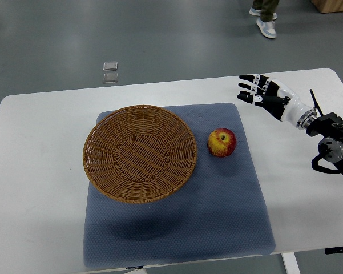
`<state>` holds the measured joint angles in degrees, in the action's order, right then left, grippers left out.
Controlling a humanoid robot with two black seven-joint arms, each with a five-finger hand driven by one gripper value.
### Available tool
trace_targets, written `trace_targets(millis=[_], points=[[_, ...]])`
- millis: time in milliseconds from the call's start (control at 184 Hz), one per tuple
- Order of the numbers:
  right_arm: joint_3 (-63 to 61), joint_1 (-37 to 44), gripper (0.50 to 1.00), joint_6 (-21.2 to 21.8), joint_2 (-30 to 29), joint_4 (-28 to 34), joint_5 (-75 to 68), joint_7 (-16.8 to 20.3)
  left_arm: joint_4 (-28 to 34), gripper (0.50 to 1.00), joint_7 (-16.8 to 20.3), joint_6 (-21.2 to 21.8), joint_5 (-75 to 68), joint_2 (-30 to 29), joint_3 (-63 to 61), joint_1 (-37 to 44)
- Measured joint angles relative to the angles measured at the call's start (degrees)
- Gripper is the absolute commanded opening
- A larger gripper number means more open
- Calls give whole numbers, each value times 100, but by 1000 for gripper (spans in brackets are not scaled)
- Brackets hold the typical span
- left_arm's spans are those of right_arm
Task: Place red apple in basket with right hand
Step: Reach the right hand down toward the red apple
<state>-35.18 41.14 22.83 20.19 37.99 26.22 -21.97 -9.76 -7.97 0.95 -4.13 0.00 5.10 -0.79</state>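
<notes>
A red and yellow apple (222,142) sits on the blue-grey mat (217,205), just right of the round wicker basket (139,152), which is empty. My right hand (255,89) is up and to the right of the apple, over the white table near the mat's far right corner. Its fingers are spread and hold nothing. It is well apart from the apple. My left arm is out of view.
The white table (34,171) carries the mat. Its far edge runs behind the hand and its right edge is close to my forearm (325,128). A person's feet (264,20) stand on the floor beyond the table.
</notes>
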Motion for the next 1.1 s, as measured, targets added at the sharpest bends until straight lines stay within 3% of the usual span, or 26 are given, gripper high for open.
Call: trace_targets(millis=[207, 462, 788, 1098], points=[[25, -7, 917, -282, 66, 597, 1541, -17, 0, 1000, -3, 0, 0, 0, 0, 1], [94, 23, 917, -316, 215, 1033, 2902, -68, 0, 1000, -3, 0, 0, 0, 0, 0], [461, 34, 917, -329, 494, 1118, 3872, -424, 0, 1000, 2, 1, 0, 0, 0, 0], [561, 18, 917, -480, 544, 1123, 4488, -508, 0, 1000, 0, 3, 0, 0, 0, 0]])
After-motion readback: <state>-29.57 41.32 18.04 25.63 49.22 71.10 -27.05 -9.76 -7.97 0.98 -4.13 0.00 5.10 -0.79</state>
